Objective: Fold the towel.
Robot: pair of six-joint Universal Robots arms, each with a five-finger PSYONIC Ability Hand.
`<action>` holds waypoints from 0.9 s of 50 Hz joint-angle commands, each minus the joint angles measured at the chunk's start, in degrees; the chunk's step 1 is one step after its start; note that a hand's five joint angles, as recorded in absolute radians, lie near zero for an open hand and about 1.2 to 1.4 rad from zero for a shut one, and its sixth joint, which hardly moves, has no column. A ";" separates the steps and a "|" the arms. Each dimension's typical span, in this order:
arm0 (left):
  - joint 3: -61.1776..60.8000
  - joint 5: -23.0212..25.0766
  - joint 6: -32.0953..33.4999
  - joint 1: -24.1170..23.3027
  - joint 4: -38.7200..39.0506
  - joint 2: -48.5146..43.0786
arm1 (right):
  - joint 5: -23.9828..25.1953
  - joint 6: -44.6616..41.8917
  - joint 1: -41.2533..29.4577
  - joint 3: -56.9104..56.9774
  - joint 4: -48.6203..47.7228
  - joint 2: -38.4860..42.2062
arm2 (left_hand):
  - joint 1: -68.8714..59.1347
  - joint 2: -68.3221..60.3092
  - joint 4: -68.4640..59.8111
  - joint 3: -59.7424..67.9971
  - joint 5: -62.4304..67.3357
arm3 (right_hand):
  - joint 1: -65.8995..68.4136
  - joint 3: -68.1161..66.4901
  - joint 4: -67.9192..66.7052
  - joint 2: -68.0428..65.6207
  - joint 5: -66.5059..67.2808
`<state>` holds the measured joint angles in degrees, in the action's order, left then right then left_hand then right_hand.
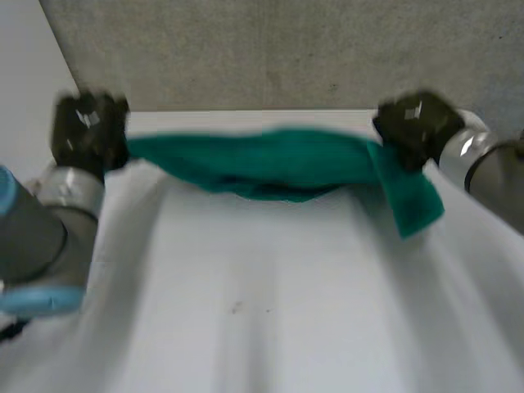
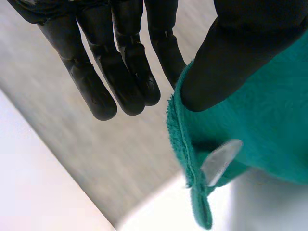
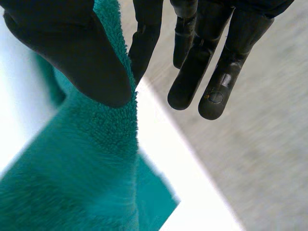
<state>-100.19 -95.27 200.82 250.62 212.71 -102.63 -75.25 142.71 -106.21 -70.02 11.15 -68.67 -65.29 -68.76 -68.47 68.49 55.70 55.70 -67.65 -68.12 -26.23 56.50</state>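
At upper left, my left hand [image 1: 88, 131] pinches one end of the green towel [image 1: 278, 164] between its thumb and a finger. The towel spans the upper middle, sagging over the white table [image 1: 270, 311]. At upper right, my right hand [image 1: 413, 124] pinches likewise, a corner dangling. I'd hold both pinches level, then lower evenly.

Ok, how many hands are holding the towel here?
2. The left hand pinches one end of the towel, the right hand the other end, where a corner hangs down; the towel sags between them near the far edge of the table.
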 commanded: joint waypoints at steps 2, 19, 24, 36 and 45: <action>-6.51 3.16 0.19 0.22 0.25 -5.82 | -0.34 -3.25 0.83 -10.04 0.02 3.54 | -14.71 -11.24 -11.53 11.51 14.30 | 24.30 -12.35 -11.88 -53.77 13.50; -4.58 2.90 -0.08 0.66 0.16 -4.68 | 0.36 29.29 8.65 -27.79 -5.51 -8.84 | -14.71 -11.24 -11.53 11.51 14.30 | -26.11 38.06 38.53 -3.36 -36.91; -4.75 2.99 -0.17 2.06 0.07 -4.77 | 0.63 28.41 11.20 -36.93 -11.05 -16.66 | -14.71 -11.24 -11.53 11.51 14.30 | -21.74 33.69 34.16 -7.73 -32.54; -4.76 3.16 -0.25 2.85 0.16 -4.86 | 4.58 24.02 12.96 -46.17 -18.17 -17.21 | -14.71 -11.24 -11.53 11.51 14.30 | -20.72 32.67 33.13 -8.75 -31.52; -4.76 3.25 -0.25 2.68 0.16 -5.12 | 3.27 24.19 12.61 -42.57 -24.50 -6.05 | -14.71 -11.24 -11.53 11.51 14.30 | -20.72 32.68 33.14 -8.75 -31.52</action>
<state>-104.94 -92.07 200.56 253.43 212.87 -107.57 -70.82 166.58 -93.36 -115.42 -9.95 -80.99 -65.28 -68.77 -68.47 68.49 55.70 27.35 -31.95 -31.88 -32.18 20.91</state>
